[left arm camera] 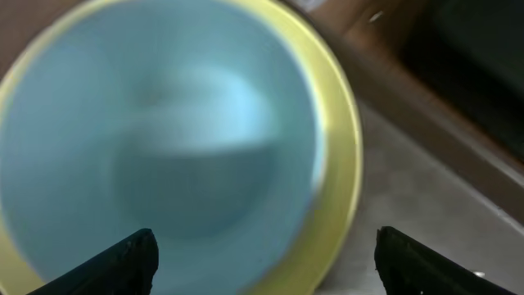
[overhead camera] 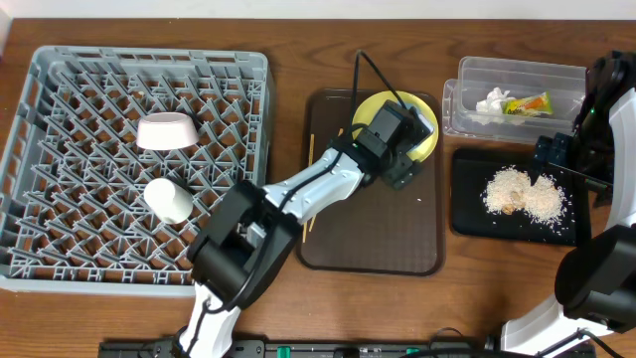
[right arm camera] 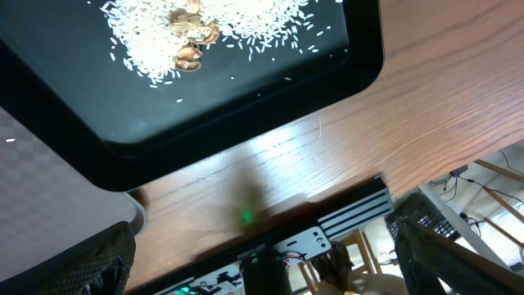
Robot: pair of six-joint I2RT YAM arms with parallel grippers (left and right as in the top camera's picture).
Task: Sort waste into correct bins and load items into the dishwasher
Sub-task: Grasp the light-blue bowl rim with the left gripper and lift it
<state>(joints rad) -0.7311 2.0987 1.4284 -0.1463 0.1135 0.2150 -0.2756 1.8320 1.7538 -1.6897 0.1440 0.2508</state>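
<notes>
The left jaws stand wide apart with nothing between them, their dark fingertips [left arm camera: 115,262] at the bottom corners of the blurred wrist view, just above a light blue bowl [left arm camera: 164,139] that sits on the yellow plate [overhead camera: 425,142]. The plate lies at the upper right of the brown serving tray [overhead camera: 373,239] in the middle of the desk [overhead camera: 298,50], and a thin chopstick [overhead camera: 310,149] shows along the serving tray's left edge. In the grey dish rack [overhead camera: 60,70] on the left are a pink bowl [overhead camera: 165,130] and, below it, a white cup [overhead camera: 169,199] on its side. At the upper right, the clear tub [overhead camera: 467,75] holds the white tissue [overhead camera: 494,102] and the green-and-yellow wrapper [overhead camera: 529,103]. Below it, the black tray [overhead camera: 467,214] carries the rice crumbs [overhead camera: 522,194]. The right jaws are also spread wide and empty, over the black tray's edge and the bare wood.
</notes>
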